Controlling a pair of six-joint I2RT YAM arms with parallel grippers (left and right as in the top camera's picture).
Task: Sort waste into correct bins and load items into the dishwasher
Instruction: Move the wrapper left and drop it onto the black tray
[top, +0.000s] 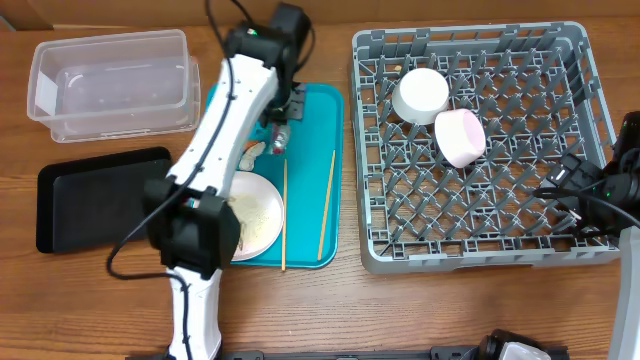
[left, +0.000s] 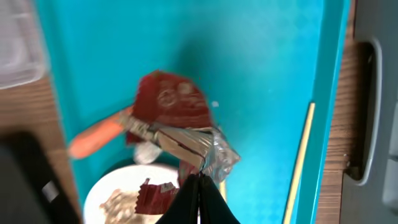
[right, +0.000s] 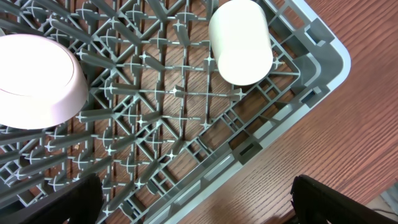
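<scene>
Listing holdings on the wooden worktop (top: 450, 310), left to right.

- Clear plastic tub (top: 115, 85) at the far left; shallow black tray (top: 100, 200) nearer the front, close by but apart.
- Teal tray (left: 261, 56) at centre, bearing:
  - a white plate (left: 102, 193) at its near left, with beige nut-shell scraps (left: 115, 202) on it;
  - a small orange carrot (left: 96, 138) beyond the plate's rim;
  - a small white crumpled scrap (left: 145, 151), mostly hidden;
  - two wooden chopsticks, one (top: 284, 215) just beside the plate and the other (top: 327, 205) near the tray's right edge.
- Left claw (left: 199, 180) above the teal tray, fingers pinched together on the silver crimped end of a shiny red wrapper (left: 169, 102). Cannot tell whether the wrapper touches the tray.
- Grey dish rack (top: 470, 210) at right, holding a white bowl (top: 420, 92) toward its far left and a pinkish-white bowl (top: 460, 138) just beside it. Both lie among the pegs.
- Right claw (right: 196, 190) at the rack's right edge, fingers spread wide, gripping nothing.
</scene>
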